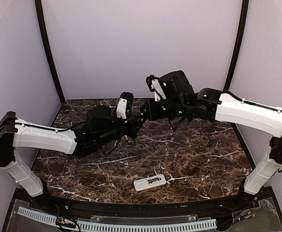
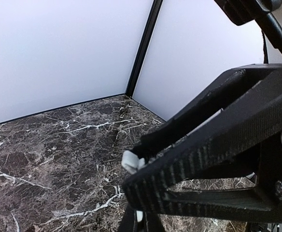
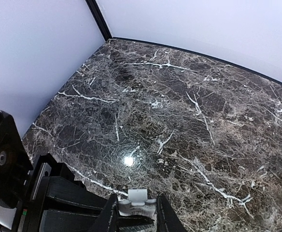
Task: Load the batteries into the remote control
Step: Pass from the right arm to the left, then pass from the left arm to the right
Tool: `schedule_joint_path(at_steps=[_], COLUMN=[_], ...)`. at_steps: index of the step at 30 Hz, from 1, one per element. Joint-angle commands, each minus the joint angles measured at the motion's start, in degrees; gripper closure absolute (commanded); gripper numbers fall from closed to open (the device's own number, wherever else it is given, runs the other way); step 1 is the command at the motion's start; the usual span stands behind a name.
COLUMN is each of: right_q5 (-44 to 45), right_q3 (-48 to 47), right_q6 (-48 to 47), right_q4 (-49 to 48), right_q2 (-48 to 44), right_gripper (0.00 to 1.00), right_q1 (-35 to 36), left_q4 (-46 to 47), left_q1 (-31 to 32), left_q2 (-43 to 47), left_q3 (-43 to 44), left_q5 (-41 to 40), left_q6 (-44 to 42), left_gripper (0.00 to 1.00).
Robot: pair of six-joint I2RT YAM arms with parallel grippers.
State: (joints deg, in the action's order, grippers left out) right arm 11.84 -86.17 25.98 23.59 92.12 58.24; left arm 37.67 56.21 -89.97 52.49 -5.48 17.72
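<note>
Because a small white plastic piece is pinched by both grippers at once in mid-air, the chief risk is judged to lie at that shared grip. Should either arm be drawn away before the other's hold is let go, the piece could be twisted, snapped at its tab, or flicked out and dropped onto the marble table, where so thin and flat a part would be awkward to pick up. The left gripper is seen clenched almost fully, its ribbed fingertips closed on one end of the piece, of which only a white corner is shown in the left wrist view. The right gripper is set with its fingers a little apart, and the piece is clamped between them; what the piece is cannot be settled from these views, though it is probably the battery cover. Both grippers are held above the table, not on it. The remote control is found lying flat near the front edge of the table, between the two arm bases and well apart from both grippers, with a dark patch shown on its upward face. The batteries are made out in the remote's open compartment, so the loading itself is judged already done.
</note>
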Motion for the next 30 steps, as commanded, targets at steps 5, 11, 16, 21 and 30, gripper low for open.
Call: schedule_joint_path(at_steps=[5,11,16,21,30], right_q5=[-23.1,-36.6,-40.7,-43.7,-47.3], right_q3=[-1.7,-1.6,-2.9,-5.5,-6.2], right_q6=[-26.2,-36.9,-38.6,-38.7,-38.3], right_q4=[7.3,16.6,17.8,18.2,19.0], right_q2=[-9.1,-13.0,-12.1,-9.6,-6.6], right_gripper=[0.17,0.11,0.25,0.45,0.62], right_q1=[-1.9,-2.1,-1.9,-1.9,-0.5], left_q4=[-8.2,-22.6,-31.3,-34.9,-35.7], left_q1=[0.5,0.8,1.8,2.0,2.3], left_q2=[9.3,16.7,19.4,19.5,18.5], left_q3=[-1.5,-0.1,2.7,4.5,5.8], left_q5=[10.2,27.7,30.8,32.8,33.2], left_q6=[-9.5,-16.8,-21.7,-23.2,-23.7], left_gripper=[1.0,1.0,1.0,1.0,1.0])
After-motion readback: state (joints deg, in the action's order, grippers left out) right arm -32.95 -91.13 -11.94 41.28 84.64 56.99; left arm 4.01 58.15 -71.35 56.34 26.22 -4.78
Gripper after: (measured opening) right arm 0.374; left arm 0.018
